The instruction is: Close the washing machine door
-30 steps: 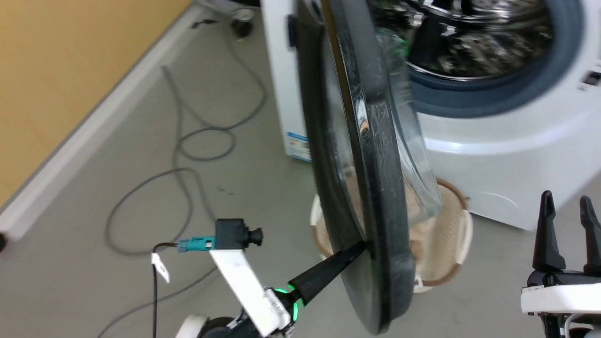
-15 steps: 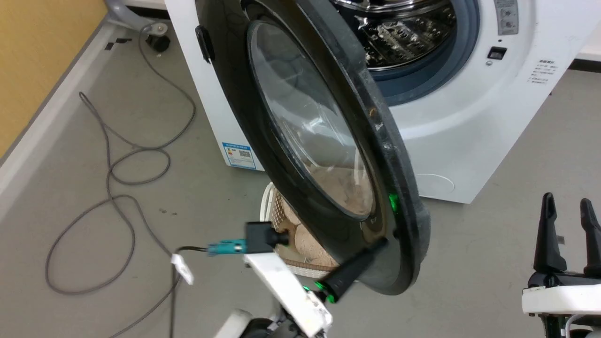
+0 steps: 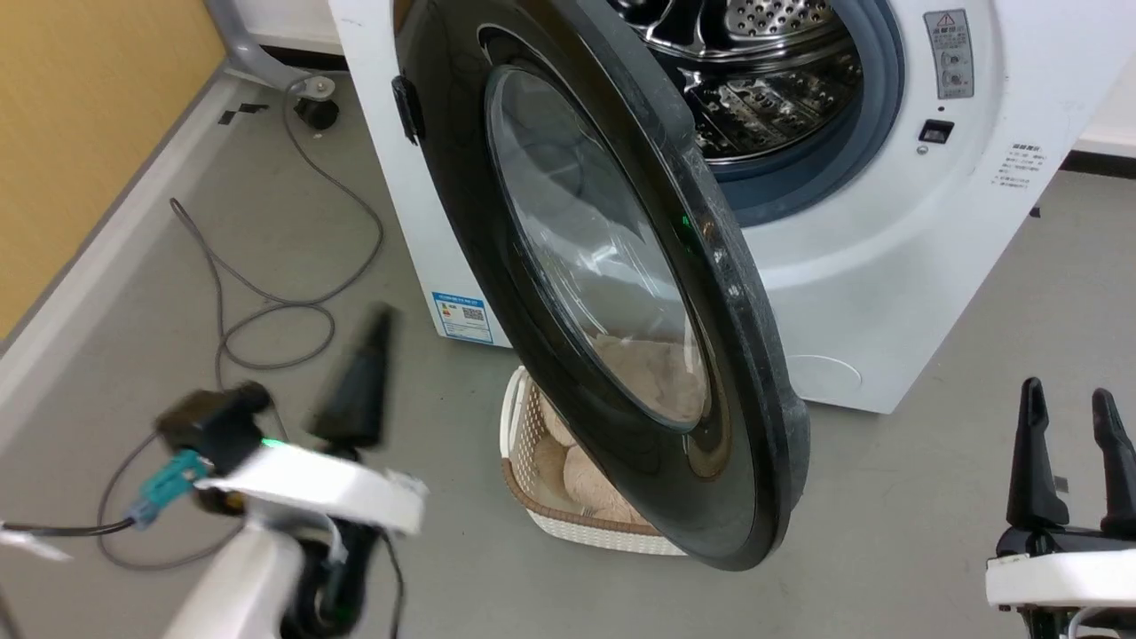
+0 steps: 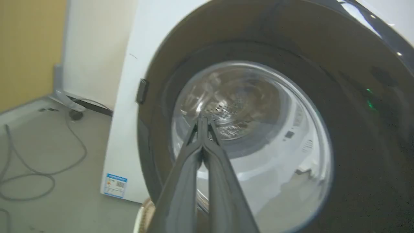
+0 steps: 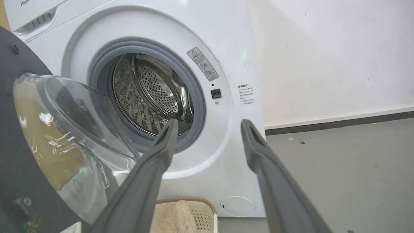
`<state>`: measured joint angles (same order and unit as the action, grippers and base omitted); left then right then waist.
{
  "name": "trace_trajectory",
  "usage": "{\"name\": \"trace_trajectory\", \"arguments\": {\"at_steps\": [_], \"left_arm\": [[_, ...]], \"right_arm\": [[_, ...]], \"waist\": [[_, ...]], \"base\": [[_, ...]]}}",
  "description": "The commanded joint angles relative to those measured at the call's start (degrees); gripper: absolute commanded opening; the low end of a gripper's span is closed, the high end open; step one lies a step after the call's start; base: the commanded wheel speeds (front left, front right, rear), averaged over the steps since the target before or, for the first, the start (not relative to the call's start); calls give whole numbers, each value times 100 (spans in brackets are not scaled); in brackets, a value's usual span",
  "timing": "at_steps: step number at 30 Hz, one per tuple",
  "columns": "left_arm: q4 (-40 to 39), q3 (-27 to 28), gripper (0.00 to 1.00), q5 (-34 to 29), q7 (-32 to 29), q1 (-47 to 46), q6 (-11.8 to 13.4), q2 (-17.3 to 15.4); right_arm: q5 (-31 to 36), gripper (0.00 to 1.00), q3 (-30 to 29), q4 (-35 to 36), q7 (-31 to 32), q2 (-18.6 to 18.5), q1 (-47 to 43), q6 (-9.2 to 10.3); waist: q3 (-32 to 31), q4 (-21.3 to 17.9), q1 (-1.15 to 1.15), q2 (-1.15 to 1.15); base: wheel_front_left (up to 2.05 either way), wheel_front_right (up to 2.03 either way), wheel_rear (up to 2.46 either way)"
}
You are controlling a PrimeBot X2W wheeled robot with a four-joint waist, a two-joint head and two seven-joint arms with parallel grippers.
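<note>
The washing machine door point(image 3: 586, 257), glossy black with a bulging glass window, stands part-open in front of the white washing machine point(image 3: 887, 266). Behind it the steel drum point(image 3: 754, 71) and grey gasket point(image 3: 856, 133) are exposed. My left gripper point(image 3: 377, 324) is blurred at the lower left, shut, fingers pointing up, well apart from the door's outer face. In the left wrist view my left gripper point(image 4: 203, 120) is shut and points at the door point(image 4: 249, 145). My right gripper point(image 3: 1069, 413) rests open at the lower right. In the right wrist view my right gripper point(image 5: 208, 124) faces the drum point(image 5: 152, 94), with the door's inner side point(image 5: 74, 119) on the left.
A white wicker basket point(image 3: 568, 524) with beige cloth stands on the floor under the door, close to the machine's front. Grey cables point(image 3: 266, 311) loop over the floor at the left. A yellow wall point(image 3: 80, 133) with a pale skirting runs along the left. A caster point(image 3: 315, 93) stands beside the machine.
The door has swung from edge-on toward the machine. My left gripper, which was against the door's lower rim, has come off it and swung away to the left. The camera has also shifted.
</note>
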<state>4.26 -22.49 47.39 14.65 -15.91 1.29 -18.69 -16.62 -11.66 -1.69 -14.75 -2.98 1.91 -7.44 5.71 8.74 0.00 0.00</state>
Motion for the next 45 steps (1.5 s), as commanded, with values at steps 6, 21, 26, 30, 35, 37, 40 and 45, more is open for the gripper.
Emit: {"name": "trace_trajectory", "arguments": {"at_steps": [6, 21, 26, 30, 35, 37, 40, 45], "left_arm": [[-385, 798, 0, -2377, 33, 223, 1221, 279], [136, 1101, 100, -3599, 34, 1054, 1559, 567], [160, 1208, 100, -3774, 34, 1093, 1466, 666], [166, 1318, 100, -3866, 34, 1141, 1392, 746], [132, 1410, 100, -3995, 34, 1198, 1314, 864], [109, 1449, 100, -4040, 34, 1218, 1286, 905], [67, 1510, 100, -4104, 35, 1251, 1249, 956], [15, 1608, 100, -4186, 35, 1282, 1184, 1024]], "right_arm": [[30, 100, -56, 40, -25, 11, -80, -5], [121, 0, 216, 620, -25, 11, 171, -5], [-424, 0, 349, 1498, -25, 11, 705, -5], [-989, 0, 750, 2244, -25, 11, 1051, -5], [-1529, 0, 1637, 2920, -25, 11, 1212, -5], [-1537, 0, 2036, 3045, -25, 11, 1195, -5], [-1378, 0, 2710, 3057, -25, -33, 1117, -5], [-1183, 0, 3708, 2756, -25, -387, 947, -5]], "waist": [[-79, 20, 0, 0], [-187, 27, 0, 0], [-232, 59, 0, 0], [-276, 76, 0, 0], [-318, 99, 0, 0], [-331, 110, 0, 0], [-342, 116, 0, 0], [-334, 116, 0, 0]], "base": [[0, 0, 0], [0, 0, 0], [0, 0, 0], [0, 0, 0], [0, 0, 0], [0, 0, 0], [0, 0, 0], [0, 0, 0]]}}
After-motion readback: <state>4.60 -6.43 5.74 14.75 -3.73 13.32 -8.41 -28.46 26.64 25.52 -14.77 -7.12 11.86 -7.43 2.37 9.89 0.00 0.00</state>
